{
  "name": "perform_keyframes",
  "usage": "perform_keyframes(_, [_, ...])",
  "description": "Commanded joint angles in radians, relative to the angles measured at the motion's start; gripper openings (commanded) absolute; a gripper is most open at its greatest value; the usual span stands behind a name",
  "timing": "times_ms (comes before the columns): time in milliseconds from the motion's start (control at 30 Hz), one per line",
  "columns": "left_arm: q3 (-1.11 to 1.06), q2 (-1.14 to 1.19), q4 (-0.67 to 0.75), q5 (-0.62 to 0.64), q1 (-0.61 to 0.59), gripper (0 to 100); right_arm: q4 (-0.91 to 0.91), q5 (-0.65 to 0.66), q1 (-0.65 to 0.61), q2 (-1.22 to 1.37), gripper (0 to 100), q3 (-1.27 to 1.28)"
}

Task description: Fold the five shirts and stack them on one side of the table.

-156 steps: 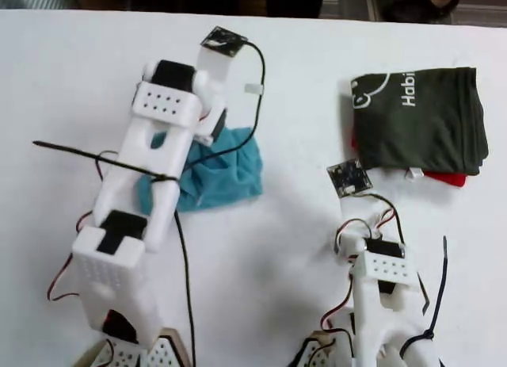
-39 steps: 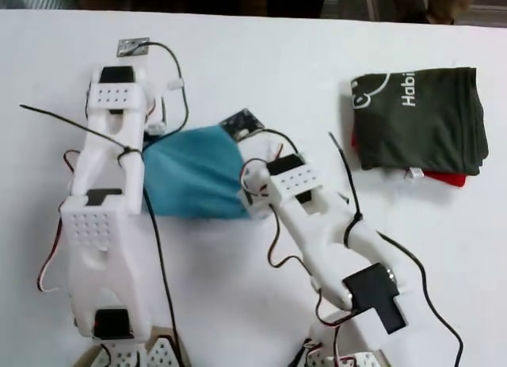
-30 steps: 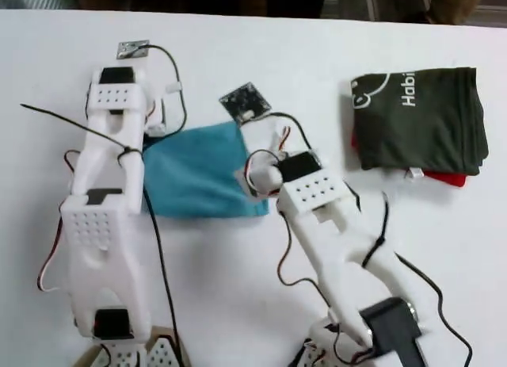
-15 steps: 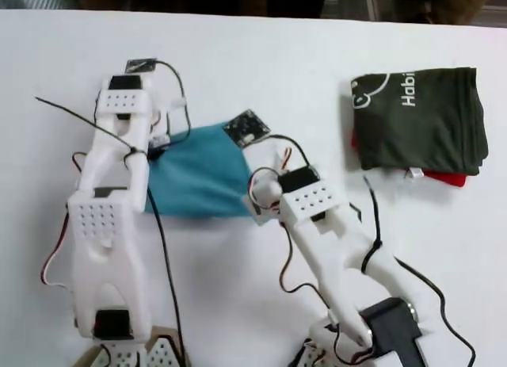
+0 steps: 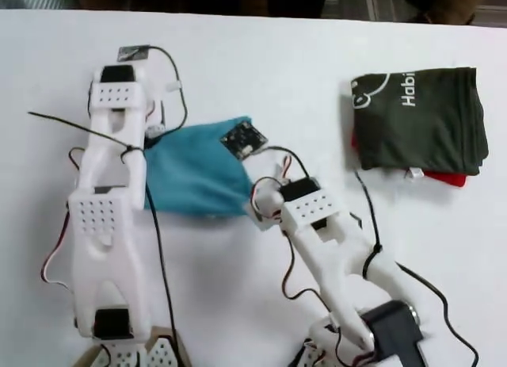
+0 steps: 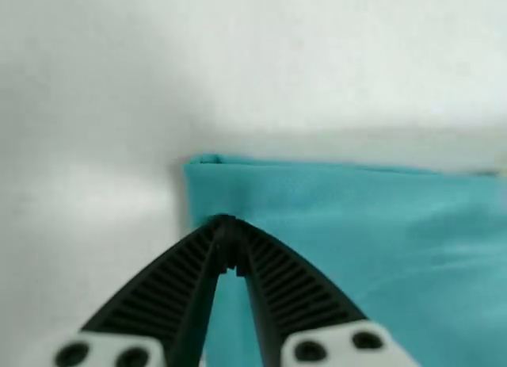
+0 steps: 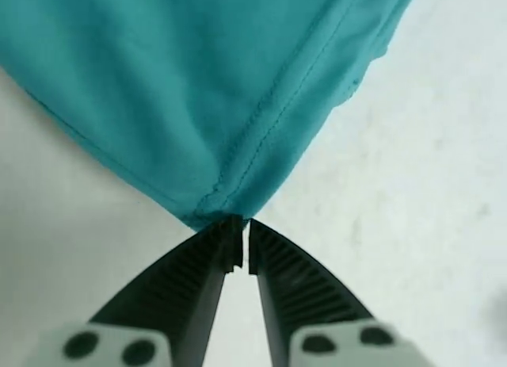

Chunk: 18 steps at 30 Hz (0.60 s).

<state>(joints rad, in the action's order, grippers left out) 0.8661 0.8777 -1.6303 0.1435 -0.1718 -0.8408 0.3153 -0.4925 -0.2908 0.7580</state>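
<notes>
Lying between left fingers (image 6: 170,292) and right fingers (image 7: 186,284), the teal shirt (image 5: 194,173) seems pinched.

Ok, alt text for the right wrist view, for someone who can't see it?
The right gripper, jaws closed, pinches a corner of the teal shirt, which spreads away from it over the white table. A stitched seam runs across the shirt to the pinched corner.

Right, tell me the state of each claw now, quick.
Left claw: closed, pinching the teal shirt near its edge.
Right claw: closed on a corner of the teal shirt.
</notes>
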Motion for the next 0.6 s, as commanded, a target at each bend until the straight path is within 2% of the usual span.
perform_keyframes(0, [0.148,-0.02,-0.135,-0.002,-0.006,3,-0.061,0.005,0.004,-0.096,2.2,-0.129])
perform_keyframes(133, [0.193,-0.04,-0.16,-0.049,-0.014,3,-0.097,0.002,0.004,-0.028,2.2,-0.298])
perform_keyframes(267, [0.073,-0.147,-0.161,-0.052,-0.034,3,-0.13,-0.005,0.013,0.163,2.2,-0.509])
perform_keyframes(433, [-0.272,-0.385,-0.124,-0.078,-0.044,3,-0.209,-0.144,0.059,0.426,2.2,-0.83])
perform_keyframes(567, [-0.674,-0.626,0.04,-0.077,-0.064,3,-0.295,-0.172,0.056,0.607,2.2,-1.073])
